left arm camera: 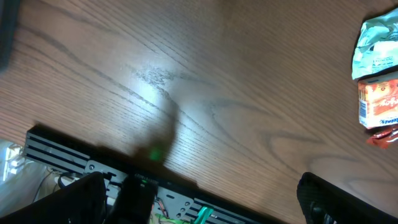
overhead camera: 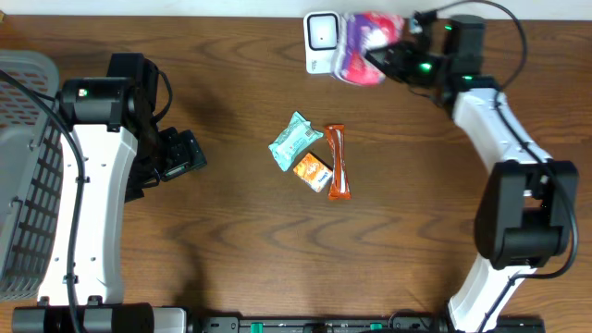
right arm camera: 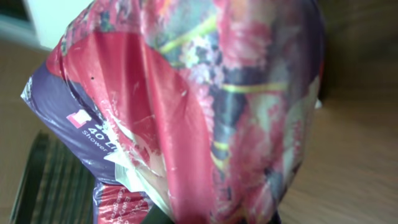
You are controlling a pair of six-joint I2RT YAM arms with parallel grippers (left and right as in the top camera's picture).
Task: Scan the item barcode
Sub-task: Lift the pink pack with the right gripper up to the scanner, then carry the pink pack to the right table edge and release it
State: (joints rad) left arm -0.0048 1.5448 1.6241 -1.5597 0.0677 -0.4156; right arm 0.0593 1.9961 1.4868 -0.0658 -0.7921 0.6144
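While the right gripper (overhead camera: 388, 55) is raised at the far edge of the table (overhead camera: 231, 259), just right of the middle, its jaws are clamped on one floral packet (overhead camera: 365, 46). The packet is glossy plastic, pink, red and purple. It is held just beside one white scanner (overhead camera: 321, 42), on the scanner's right side, and the two overlap in the overhead view. I cannot tell whether they touch.

Right wrist view: the packet (right arm camera: 186, 112) fills nearly the whole frame. A white label on its purple side starts with "40"; the rest is not legible. The gripper's own fingers are hidden behind the packet.

Left gripper (overhead camera: 183, 153): jaws spread wide, nothing between them, high over bare wood at the left side. Left wrist view shows its two dark fingers (left arm camera: 326, 196) at the bottom corners, far apart. A black rail (left arm camera: 74, 152) crosses that frame.

Loose items at table centre, count three:
- one teal pouch (overhead camera: 295, 141), lying flat;
- one small orange packet (overhead camera: 313, 172), touching the pouch's lower edge;
- one orange-brown bar wrapper (overhead camera: 338, 164), lying lengthwise just right of the other two.

All three are well apart from both grippers.

One grey basket (overhead camera: 23, 166) sits at the left edge, beside the left arm.
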